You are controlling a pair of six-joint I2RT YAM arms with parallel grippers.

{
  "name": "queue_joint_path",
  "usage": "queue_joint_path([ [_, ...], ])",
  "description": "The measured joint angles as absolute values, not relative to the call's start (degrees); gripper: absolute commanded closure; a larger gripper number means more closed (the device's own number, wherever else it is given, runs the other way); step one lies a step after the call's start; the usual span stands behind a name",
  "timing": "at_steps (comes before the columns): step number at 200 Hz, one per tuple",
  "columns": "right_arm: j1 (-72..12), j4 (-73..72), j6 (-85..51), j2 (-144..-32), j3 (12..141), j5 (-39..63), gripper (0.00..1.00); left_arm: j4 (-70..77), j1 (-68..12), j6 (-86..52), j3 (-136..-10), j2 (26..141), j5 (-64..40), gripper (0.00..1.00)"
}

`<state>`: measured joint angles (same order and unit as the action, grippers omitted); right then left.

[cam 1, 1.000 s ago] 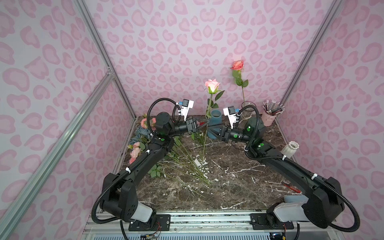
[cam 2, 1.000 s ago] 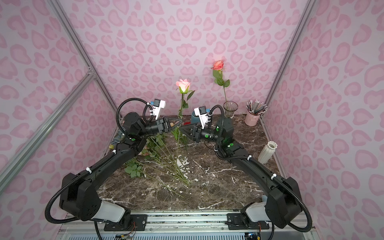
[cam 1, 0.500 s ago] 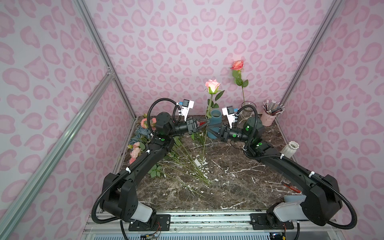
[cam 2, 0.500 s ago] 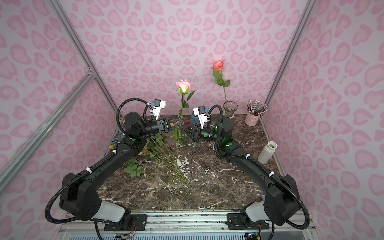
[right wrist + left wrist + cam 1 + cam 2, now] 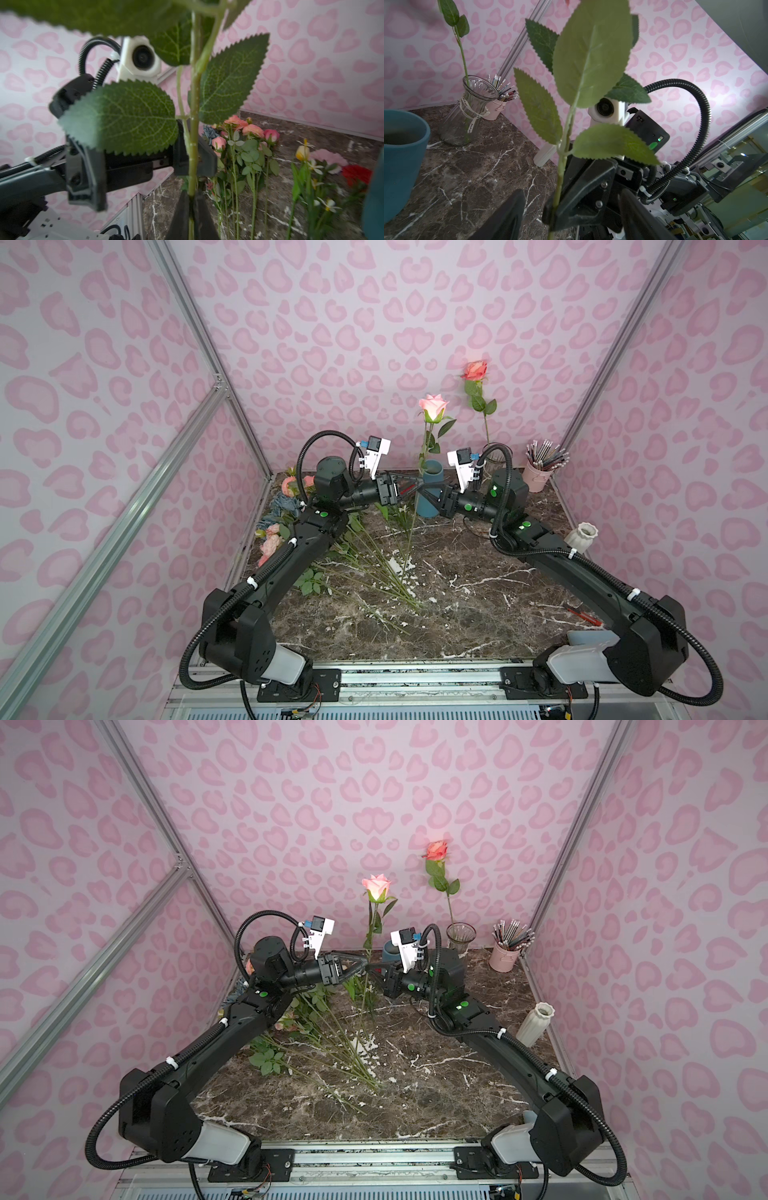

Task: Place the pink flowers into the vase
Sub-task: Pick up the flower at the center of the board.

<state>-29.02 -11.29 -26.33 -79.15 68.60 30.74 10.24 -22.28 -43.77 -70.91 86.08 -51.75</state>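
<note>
A pink rose (image 5: pixel 433 407) (image 5: pixel 376 886) stands upright in both top views, its stem (image 5: pixel 192 145) pinched low down by my shut right gripper (image 5: pixel 191 209) (image 5: pixel 423 492). My left gripper (image 5: pixel 572 195) (image 5: pixel 360 966) is open, its fingers (image 5: pixel 510 216) spread on either side of the same stem without touching it. A teal vase (image 5: pixel 430 493) (image 5: pixel 402 149) stands just behind the rose. Further back, a clear glass vase (image 5: pixel 496 456) (image 5: pixel 467 116) holds a salmon-pink rose (image 5: pixel 474 369). More pink flowers (image 5: pixel 270 537) (image 5: pixel 245 128) lie at the table's left edge.
Long green stems (image 5: pixel 374 568) fan across the table's middle. A white ribbed vase (image 5: pixel 584 536) and a pink cup of pencils (image 5: pixel 539 475) stand at the right. A red carnation (image 5: pixel 356 173) and a yellow bud (image 5: pixel 302 152) lie near the teal vase.
My right gripper closed on the rose stem, then my left gripper opened and released it. The rose stays upright in the same place.
</note>
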Motion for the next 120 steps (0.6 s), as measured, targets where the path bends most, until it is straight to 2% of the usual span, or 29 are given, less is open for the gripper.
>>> queue_joint_path([
  [47,-26.9,0.0,-18.8,-78.4,72.7,13.1,1.00,-5.9,-19.7,-36.1,-74.3,82.2,-41.2,0.23],
  [88,-21.0,2.0,-17.0,-77.7,75.7,0.3,1.00,-10.6,-16.3,-32.4,-69.2,77.8,-32.0,0.23],
  [120,-20.0,0.0,-14.9,-77.5,76.1,-10.9,1.00,-11.5,-16.2,-30.9,-68.0,77.0,-29.9,0.24],
])
